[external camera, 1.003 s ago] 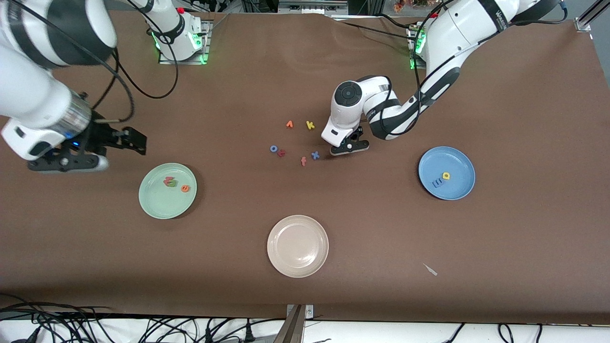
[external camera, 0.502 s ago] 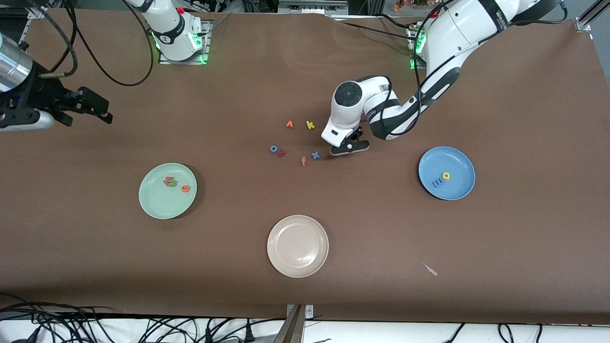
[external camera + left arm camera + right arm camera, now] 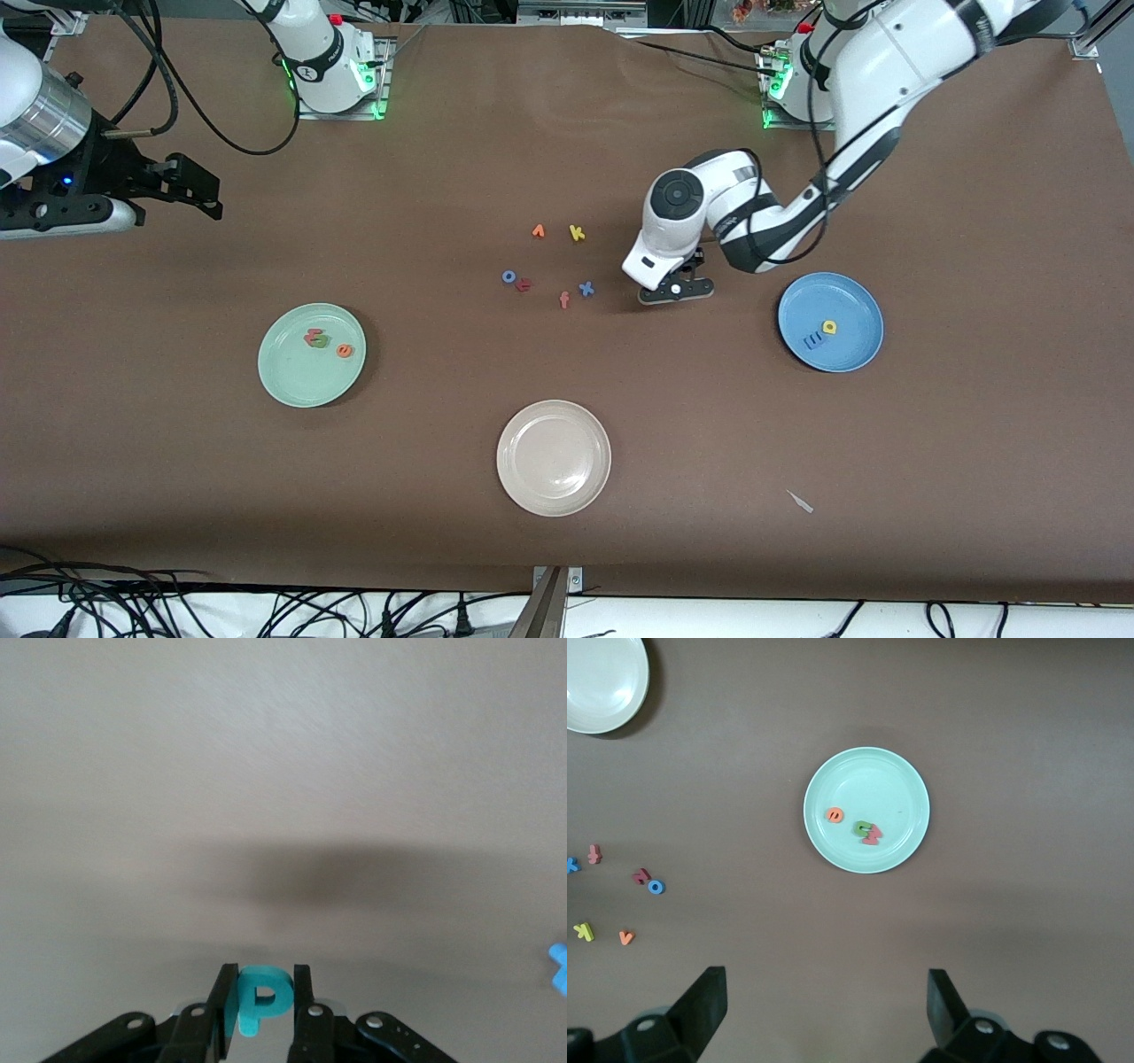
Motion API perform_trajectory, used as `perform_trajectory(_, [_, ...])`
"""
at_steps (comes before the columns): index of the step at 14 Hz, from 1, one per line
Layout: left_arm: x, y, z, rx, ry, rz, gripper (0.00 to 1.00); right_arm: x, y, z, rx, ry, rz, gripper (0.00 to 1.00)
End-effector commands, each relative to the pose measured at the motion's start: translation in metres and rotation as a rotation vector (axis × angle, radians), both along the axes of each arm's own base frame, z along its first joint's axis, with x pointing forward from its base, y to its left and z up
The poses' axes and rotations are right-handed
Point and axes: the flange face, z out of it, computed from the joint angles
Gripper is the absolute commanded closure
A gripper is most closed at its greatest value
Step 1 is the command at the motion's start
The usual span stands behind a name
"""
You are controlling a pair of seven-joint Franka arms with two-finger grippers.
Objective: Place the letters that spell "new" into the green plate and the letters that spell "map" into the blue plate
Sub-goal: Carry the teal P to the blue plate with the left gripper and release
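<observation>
My left gripper (image 3: pixel 675 291) (image 3: pixel 264 971) is shut on the teal "p" (image 3: pixel 261 997), held upright over bare table between the loose letters and the blue plate (image 3: pixel 846 297). That plate holds the blue "m" (image 3: pixel 812 340) and yellow "a" (image 3: pixel 829 327). The green plate (image 3: pixel 292 377) (image 3: pixel 897 784) holds the orange "e" (image 3: pixel 344 351) (image 3: pixel 834 815), green "n" (image 3: pixel 861 827) and salmon-red "w" (image 3: pixel 873 837), the last two touching. My right gripper (image 3: pixel 211 197) (image 3: pixel 824 983) hangs open and empty, high over the right arm's end of the table.
Loose letters lie mid-table: orange "v" (image 3: pixel 538 231), yellow "k" (image 3: pixel 577 233), blue "o" (image 3: pixel 508 276), a red letter (image 3: pixel 524 284), salmon "f" (image 3: pixel 564 300), blue "x" (image 3: pixel 586 288). A beige plate (image 3: pixel 554 483) sits nearer the front camera. A small pale scrap (image 3: pixel 800 501) lies near the front edge.
My left gripper has moved away from the blue "x" toward the blue plate, carrying the "p". The right arm swung away from the green plate toward the table's end.
</observation>
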Motion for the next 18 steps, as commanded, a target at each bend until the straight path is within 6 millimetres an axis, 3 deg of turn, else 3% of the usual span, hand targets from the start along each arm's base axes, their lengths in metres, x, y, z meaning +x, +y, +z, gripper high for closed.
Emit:
perform_trajectory(1, [0.025, 0.051, 0.041, -0.014, 0.035, -0.071, 0.92, 0.000, -0.005, 0.023, -0.008, -0.047, 0.010, 0.00])
perform_trajectory(5, [0.052, 0.138, 0.050, 0.021, 0.122, -0.194, 0.92, 0.000, -0.009, 0.023, -0.009, -0.042, 0.004, 0.00])
perform_trajectory(12, [0.078, 0.250, 0.038, 0.071, 0.166, -0.378, 0.89, 0.001, -0.007, 0.020, -0.010, -0.035, 0.005, 0.00])
perform_trajectory(14, [0.083, 0.280, 0.026, 0.088, 0.174, -0.394, 0.86, 0.001, -0.007, 0.020, -0.010, -0.034, 0.005, 0.00])
perform_trajectory(15, [0.089, 0.292, 0.022, 0.093, 0.174, -0.389, 0.78, 0.001, -0.007, 0.018, -0.010, -0.031, 0.007, 0.00])
perform_trajectory(16, [0.096, 0.299, 0.023, 0.087, 0.171, -0.393, 0.48, 0.001, -0.007, 0.017, -0.012, -0.028, 0.006, 0.00])
perform_trajectory(17, [0.099, 0.306, 0.023, 0.081, 0.175, -0.401, 0.06, 0.001, -0.007, 0.017, -0.012, -0.028, 0.006, 0.00])
perform_trajectory(18, [0.102, 0.311, 0.025, 0.072, 0.173, -0.397, 0.00, 0.001, -0.007, 0.017, -0.012, -0.028, 0.006, 0.00])
